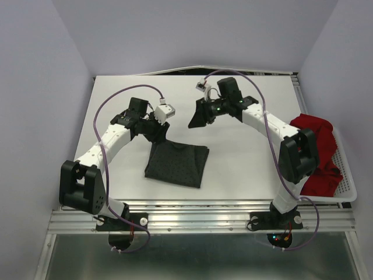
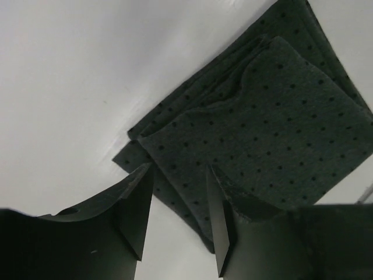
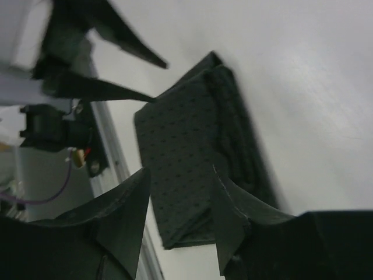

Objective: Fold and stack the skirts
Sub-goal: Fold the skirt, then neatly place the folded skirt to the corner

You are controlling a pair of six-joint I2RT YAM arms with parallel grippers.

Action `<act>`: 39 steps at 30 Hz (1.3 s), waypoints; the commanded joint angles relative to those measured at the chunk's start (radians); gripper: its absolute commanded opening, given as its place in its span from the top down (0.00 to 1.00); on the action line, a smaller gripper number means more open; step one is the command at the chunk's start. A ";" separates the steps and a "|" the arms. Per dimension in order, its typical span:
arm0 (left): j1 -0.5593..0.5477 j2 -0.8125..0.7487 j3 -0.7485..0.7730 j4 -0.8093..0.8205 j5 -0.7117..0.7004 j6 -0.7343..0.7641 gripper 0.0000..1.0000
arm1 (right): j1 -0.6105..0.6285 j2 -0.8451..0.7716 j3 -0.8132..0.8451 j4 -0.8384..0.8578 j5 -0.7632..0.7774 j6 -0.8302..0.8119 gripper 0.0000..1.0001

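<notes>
Both jaw pairs open, empty; folded grey dotted skirt (image 1: 178,163) just beneath left gripper (image 2: 178,175); likely best sending right gripper (image 3: 178,175) to grey skirt's far edge, beside left gripper.

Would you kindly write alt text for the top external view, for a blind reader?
A folded dark dotted skirt lies on the white table, with the left pincer and right pincer open near its far edge. A red skirt lies in a basket at right.
</notes>
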 commanded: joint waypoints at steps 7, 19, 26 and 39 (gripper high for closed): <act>0.044 0.211 -0.064 0.255 0.219 -0.307 0.57 | 0.124 -0.012 -0.331 0.222 -0.173 0.120 0.61; 0.132 0.374 0.154 0.259 -0.045 -0.278 0.52 | 0.090 0.136 -0.206 0.186 0.103 0.010 0.59; 0.090 0.187 0.249 0.116 -0.238 -0.192 0.19 | 0.078 -0.063 -0.170 0.179 0.156 0.107 0.10; -0.250 0.091 0.002 -0.027 -0.421 -0.476 0.18 | -0.211 -0.323 -0.251 0.022 0.344 0.073 0.00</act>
